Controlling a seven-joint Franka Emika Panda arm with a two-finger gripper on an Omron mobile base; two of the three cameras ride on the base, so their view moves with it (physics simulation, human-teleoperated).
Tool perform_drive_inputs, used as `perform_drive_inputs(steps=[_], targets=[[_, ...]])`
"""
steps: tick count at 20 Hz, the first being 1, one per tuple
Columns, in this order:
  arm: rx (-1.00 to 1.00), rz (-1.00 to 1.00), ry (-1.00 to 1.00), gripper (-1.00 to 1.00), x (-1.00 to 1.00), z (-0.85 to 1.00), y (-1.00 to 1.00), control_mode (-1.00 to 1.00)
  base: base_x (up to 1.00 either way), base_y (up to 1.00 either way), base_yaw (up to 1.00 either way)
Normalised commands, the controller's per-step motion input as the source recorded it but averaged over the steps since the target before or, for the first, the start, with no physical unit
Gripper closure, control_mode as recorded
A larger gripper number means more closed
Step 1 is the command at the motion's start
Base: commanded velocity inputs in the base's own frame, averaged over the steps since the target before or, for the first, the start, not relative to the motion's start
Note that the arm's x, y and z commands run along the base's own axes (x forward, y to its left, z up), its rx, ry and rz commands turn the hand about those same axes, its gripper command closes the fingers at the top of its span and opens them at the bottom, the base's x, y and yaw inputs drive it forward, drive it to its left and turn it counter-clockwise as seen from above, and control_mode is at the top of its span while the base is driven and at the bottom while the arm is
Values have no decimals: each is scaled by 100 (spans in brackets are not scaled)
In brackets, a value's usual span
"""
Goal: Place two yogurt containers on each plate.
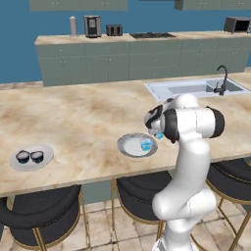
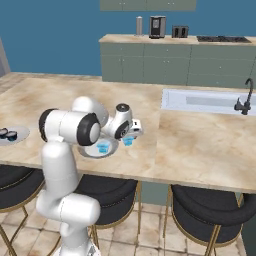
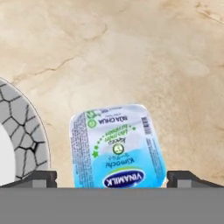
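Observation:
On the counter just right of the nearer plate (image 1: 128,145) (image 2: 90,150) (image 3: 26,131) stands a light blue yogurt container (image 3: 117,146) (image 2: 128,141) (image 1: 160,135). My gripper (image 3: 113,179) (image 1: 157,130) (image 2: 131,134) hovers directly over it, open, one dark fingertip (image 3: 41,178) on either side of the lid. A second light blue yogurt container (image 1: 146,145) (image 2: 103,147) sits on that plate. The other plate (image 1: 45,156) (image 2: 20,134) lies far to the left and carries two dark yogurt containers (image 1: 29,156) (image 2: 7,134).
A sink (image 1: 196,88) (image 2: 210,101) with a dark faucet (image 1: 221,81) (image 2: 245,100) is set into the counter to the right. Black stools (image 1: 41,215) (image 2: 210,210) stand along the counter's near edge. Appliances line the back counter (image 1: 137,37).

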Motion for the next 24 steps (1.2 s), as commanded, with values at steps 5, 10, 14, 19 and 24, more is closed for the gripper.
perform_drive_inputs(steps=[5, 10, 14, 19, 24], targets=[[-4, 0, 0, -100, 17, -13, -2, -100, 0, 0, 0], [-1, 0, 1, -100, 27, -17, 0, -100, 0, 0, 0], [-1, 0, 9, 100, 7, -21, 0, -100, 0, 0, 0], [1, 0, 0, 100, -11, 14, 0, -100, 0, 0, 0], [2, 0, 0, 100, -80, 99, 42, -100, 0, 0, 0]])
